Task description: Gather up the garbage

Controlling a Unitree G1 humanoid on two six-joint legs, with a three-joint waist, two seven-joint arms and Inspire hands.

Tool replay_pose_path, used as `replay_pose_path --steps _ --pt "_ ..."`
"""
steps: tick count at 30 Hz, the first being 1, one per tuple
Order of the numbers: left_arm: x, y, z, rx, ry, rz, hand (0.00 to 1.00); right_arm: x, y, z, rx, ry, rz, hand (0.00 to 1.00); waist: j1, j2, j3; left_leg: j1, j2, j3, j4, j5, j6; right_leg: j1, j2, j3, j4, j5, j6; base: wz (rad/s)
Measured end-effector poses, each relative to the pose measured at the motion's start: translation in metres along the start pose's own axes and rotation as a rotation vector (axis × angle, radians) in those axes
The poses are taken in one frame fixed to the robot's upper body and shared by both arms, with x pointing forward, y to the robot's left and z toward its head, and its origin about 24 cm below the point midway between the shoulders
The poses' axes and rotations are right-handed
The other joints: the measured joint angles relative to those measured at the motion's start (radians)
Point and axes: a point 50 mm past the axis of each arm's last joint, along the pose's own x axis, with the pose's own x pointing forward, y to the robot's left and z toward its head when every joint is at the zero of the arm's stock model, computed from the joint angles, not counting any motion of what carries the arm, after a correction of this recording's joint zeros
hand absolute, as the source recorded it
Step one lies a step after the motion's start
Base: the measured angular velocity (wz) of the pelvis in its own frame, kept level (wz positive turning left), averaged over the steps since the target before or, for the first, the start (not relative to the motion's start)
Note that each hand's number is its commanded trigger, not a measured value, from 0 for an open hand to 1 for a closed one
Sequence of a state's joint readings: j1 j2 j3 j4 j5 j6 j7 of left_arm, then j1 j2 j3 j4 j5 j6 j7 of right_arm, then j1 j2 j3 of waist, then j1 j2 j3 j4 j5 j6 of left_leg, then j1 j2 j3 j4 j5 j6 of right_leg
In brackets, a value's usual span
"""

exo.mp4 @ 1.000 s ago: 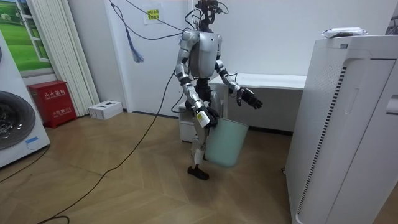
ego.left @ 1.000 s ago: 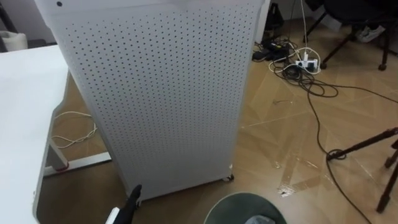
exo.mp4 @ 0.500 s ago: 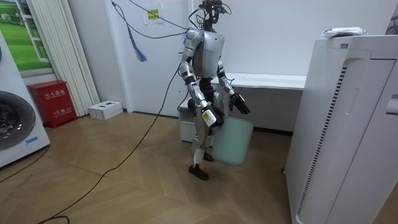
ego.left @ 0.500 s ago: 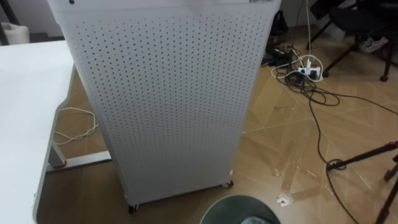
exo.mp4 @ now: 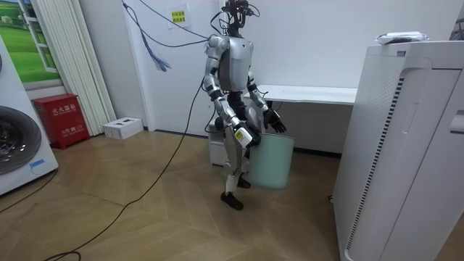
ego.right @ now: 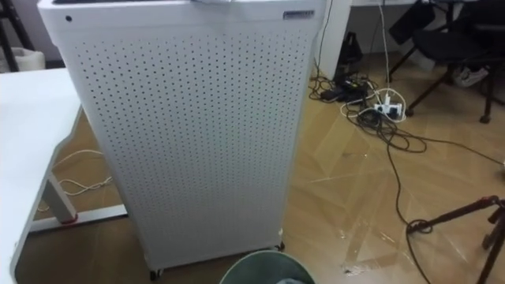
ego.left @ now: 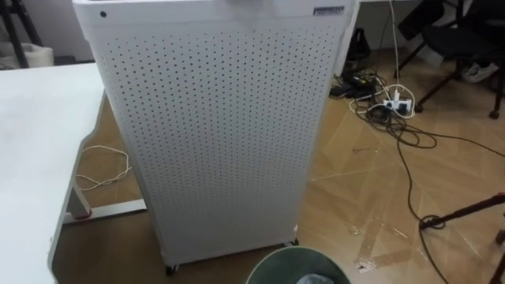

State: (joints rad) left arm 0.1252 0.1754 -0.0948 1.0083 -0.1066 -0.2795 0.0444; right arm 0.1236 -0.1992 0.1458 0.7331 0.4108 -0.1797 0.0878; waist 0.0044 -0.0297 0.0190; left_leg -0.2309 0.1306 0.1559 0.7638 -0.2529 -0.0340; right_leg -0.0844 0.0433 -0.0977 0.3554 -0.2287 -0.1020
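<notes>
White perforated cabinet [ego.left: 221, 134] is standing close ahead, beside a desk [ego.left: 31, 142]; right hand [exo.mp4: 244, 136] is gripping the green bin [exo.mp4: 274, 165]; left hand [exo.mp4: 274, 122], fingers wide open.

Stance: we see the robot upright, turned toward the room view's right.
Left hand [exo.mp4: 276, 122]: we find it out ahead of the waist, forearm reaching forward, fingers [exo.mp4: 281, 127] loosely straight.
Right hand [exo.mp4: 244, 136]: we find it low by the hip, elbow bent.

Bright, even indoor light, soft shadows
</notes>
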Motion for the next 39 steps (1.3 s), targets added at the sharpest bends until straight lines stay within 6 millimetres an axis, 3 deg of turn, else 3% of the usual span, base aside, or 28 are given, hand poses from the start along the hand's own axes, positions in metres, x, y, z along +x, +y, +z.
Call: replay_pose_path --steps 1,3,5,6,7,9,10,12,13,15,16,17,18,19,20,21,22,24,25,27,28,29,30,34,39 --pt "0.001 -0.004 0.002 0.003 -0.006 -0.021 0.00 0.000 -0.001 0.000 0.003 0.000 -0.007 1.00 -0.002 -0.002 0.0020 -0.054 -0.025 -0.002 -0.028 -0.008 0.012 -0.002 0.006 0.024 0.007 -0.008 -0.004 0.42" --pt "0.001 -0.008 0.004 0.002 -0.018 -0.040 0.00 -0.001 -0.004 -0.003 0.012 0.014 -0.023 1.00 0.008 -0.007 0.0009 -0.128 -0.061 -0.002 -0.134 0.010 0.009 -0.002 0.009 0.045 0.006 -0.015 -0.002 0.16" --pt "0.000 -0.007 0.003 -0.003 -0.016 -0.037 0.00 -0.001 -0.006 -0.007 0.008 0.034 -0.028 1.00 0.034 0.000 -0.0021 -0.153 -0.081 -0.003 -0.330 0.081 0.005 -0.001 0.011 0.045 0.017 -0.022 -0.011 -0.19" --pt "-0.001 -0.006 0.001 -0.007 -0.012 -0.029 0.00 -0.002 -0.006 -0.011 0.004 0.050 -0.020 1.00 0.043 0.005 -0.0014 -0.151 -0.084 -0.017 -0.446 0.138 0.016 -0.005 0.013 0.044 0.043 -0.046 -0.010 -0.28" --pt "-0.002 -0.004 -0.001 -0.016 -0.007 -0.019 0.00 -0.004 -0.004 -0.016 0.001 0.068 -0.009 1.00 0.047 0.002 -0.0067 -0.143 -0.083 -0.018 -0.473 0.194 0.021 -0.002 0.007 0.043 0.065 -0.074 0.000 -0.23" --pt "-0.002 -0.002 -0.001 -0.026 -0.015 -0.011 0.00 -0.005 -0.002 -0.018 -0.005 0.076 0.007 1.00 0.040 -0.001 -0.0156 -0.138 -0.091 -0.001 -0.472 0.232 0.042 -0.002 -0.013 0.026 0.085 -0.111 0.028 -0.05" --pt "-0.002 -0.002 0.000 -0.029 -0.023 -0.010 0.00 -0.005 -0.001 -0.018 -0.005 0.077 0.013 1.00 0.031 -0.006 -0.0148 -0.134 -0.095 0.011 -0.458 0.247 0.063 0.014 -0.029 0.005 0.078 -0.119 0.043 0.05" --pt "-0.002 -0.003 0.000 -0.028 -0.029 -0.015 0.00 -0.007 -0.002 -0.021 -0.005 0.084 0.011 1.00 0.031 -0.014 -0.0097 -0.127 -0.106 0.011 -0.426 0.262 0.087 0.040 -0.044 0.004 0.080 -0.139 0.046 0.02" --pt "-0.002 -0.003 0.001 -0.027 -0.030 -0.018 0.00 -0.008 -0.003 -0.023 -0.005 0.090 0.008 1.00 0.033 -0.023 -0.0129 -0.124 -0.115 0.027 -0.395 0.254 0.113 0.055 -0.060 0.008 0.089 -0.166 0.055 -0.04" --pt "-0.002 -0.003 0.004 -0.027 -0.046 -0.019 0.00 -0.008 -0.003 -0.022 -0.020 0.088 0.006 1.00 0.034 -0.040 -0.0134 -0.122 -0.137 0.050 -0.348 0.193 0.126 0.066 -0.102 0.004 0.125 -0.204 0.076 -0.10" --pt "0.000 -0.003 0.008 -0.027 -0.066 -0.019 0.00 -0.006 -0.002 -0.018 -0.023 0.078 0.007 1.00 0.034 -0.053 -0.0092 -0.114 -0.158 0.057 -0.321 0.152 0.139 0.060 -0.136 -0.027 0.179 -0.223 0.100 -0.17" --pt "0.001 -0.004 0.011 -0.025 -0.075 -0.020 0.00 -0.005 -0.002 -0.016 -0.024 0.072 0.007 1.00 0.037 -0.054 -0.0077 -0.113 -0.163 0.060 -0.309 0.135 0.144 0.046 -0.149 -0.052 0.224 -0.225 0.104 -0.26" --pt "0.003 -0.005 0.016 -0.023 -0.093 -0.023 0.00 -0.002 -0.001 -0.012 -0.027 0.060 0.008 1.00 0.046 -0.048 -0.0057 -0.112 -0.163 0.065 -0.283 0.104 0.148 0.008 -0.174 -0.090 0.328 -0.205 0.126 -0.20" --pt "0.003 -0.005 0.020 -0.023 -0.107 -0.024 0.00 -0.001 0.000 -0.010 -0.027 0.053 0.010 1.00 0.049 -0.046 -0.0048 -0.110 -0.162 0.066 -0.272 0.094 0.147 -0.008 -0.187 -0.101 0.385 -0.183 0.135 0.00" --pt "0.005 -0.005 0.027 -0.022 -0.137 -0.023 0.00 0.000 0.002 -0.009 -0.025 0.047 0.012 1.00 0.048 -0.046 -0.0039 -0.095 -0.162 0.061 -0.264 0.078 0.156 -0.036 -0.199 -0.106 0.464 -0.134 0.147 0.21" --pt "0.007 -0.006 0.035 -0.020 -0.167 -0.023 0.00 0.000 0.002 -0.008 -0.024 0.044 0.010 1.00 0.044 -0.042 -0.0020 -0.075 -0.161 0.041 -0.266 0.062 0.158 -0.060 -0.197 -0.101 0.524 -0.083 0.147 0.25" --pt "0.007 -0.006 0.038 -0.019 -0.181 -0.022 0.00 0.000 0.002 -0.008 -0.025 0.040 0.010 1.00 0.047 -0.037 0.0015 -0.068 -0.160 0.028 -0.268 0.054 0.156 -0.071 -0.195 -0.097 0.532 -0.078 0.148 0.13" --pt "0.009 -0.008 0.049 -0.005 -0.226 -0.008 0.00 0.002 0.007 0.003 -0.031 -0.003 0.025 1.00 0.049 -0.025 0.0050 -0.048 -0.155 0.006 -0.280 0.038 0.155 -0.149 -0.192 -0.097 0.501 -0.115 0.143 0.28" --pt "0.009 -0.009 0.053 -0.003 -0.243 -0.009 0.00 0.003 0.008 0.005 -0.031 -0.015 0.026 1.00 0.027 -0.016 0.0055 -0.043 -0.156 -0.012 -0.283 0.035 0.157 -0.180 -0.192 -0.097 0.434 -0.119 0.144 0.52" --pt "0.008 -0.012 0.061 -0.003 -0.283 -0.018 0.00 0.003 0.009 0.006 -0.029 -0.021 0.022 1.00 0.017 -0.011 0.0035 -0.033 -0.160 -0.040 -0.291 0.028 0.151 -0.202 -0.195 -0.094 0.267 -0.104 0.145 0.50" --pt "0.008 -0.014 0.069 -0.007 -0.318 -0.018 0.00 0.004 0.011 0.008 -0.029 -0.026 0.023 1.00 0.015 -0.012 0.0028 -0.024 -0.164 -0.055 -0.299 0.024 0.143 -0.205 -0.193 -0.089 0.156 -0.050 0.146 0.44" --pt "0.008 -0.014 0.073 -0.009 -0.332 -0.014 0.00 0.004 0.011 0.008 -0.030 -0.027 0.023 1.00 0.013 -0.012 0.0023 -0.015 -0.165 -0.065 -0.302 0.021 0.138 -0.202 -0.192 -0.089 0.124 0.001 0.151 0.47" --pt "0.007 -0.014 0.076 -0.012 -0.350 -0.008 0.00 0.003 0.011 0.007 -0.031 -0.024 0.021 1.00 0.004 -0.014 -0.0016 0.007 -0.168 -0.085 -0.312 0.015 0.127 -0.173 -0.187 -0.097 0.091 0.072 0.142 0.40" --pt "0.005 -0.016 0.087 -0.018 -0.407 0.014 0.00 0.004 0.011 0.009 -0.032 -0.040 0.029 1.00 0.000 -0.009 -0.0045 0.082 -0.143 -0.105 -0.391 0.015 0.094 -0.072 -0.149 -0.140 0.001 0.067 0.126 0.21" --pt "-0.003 -0.021 0.109 0.048 -0.524 0.008 0.00 0.004 0.008 0.012 -0.041 -0.051 0.025 1.00 0.006 -0.009 -0.0045 0.122 -0.130 -0.105 -0.440 0.018 0.083 -0.035 -0.128 -0.137 -0.049 0.069 0.122 0.03"
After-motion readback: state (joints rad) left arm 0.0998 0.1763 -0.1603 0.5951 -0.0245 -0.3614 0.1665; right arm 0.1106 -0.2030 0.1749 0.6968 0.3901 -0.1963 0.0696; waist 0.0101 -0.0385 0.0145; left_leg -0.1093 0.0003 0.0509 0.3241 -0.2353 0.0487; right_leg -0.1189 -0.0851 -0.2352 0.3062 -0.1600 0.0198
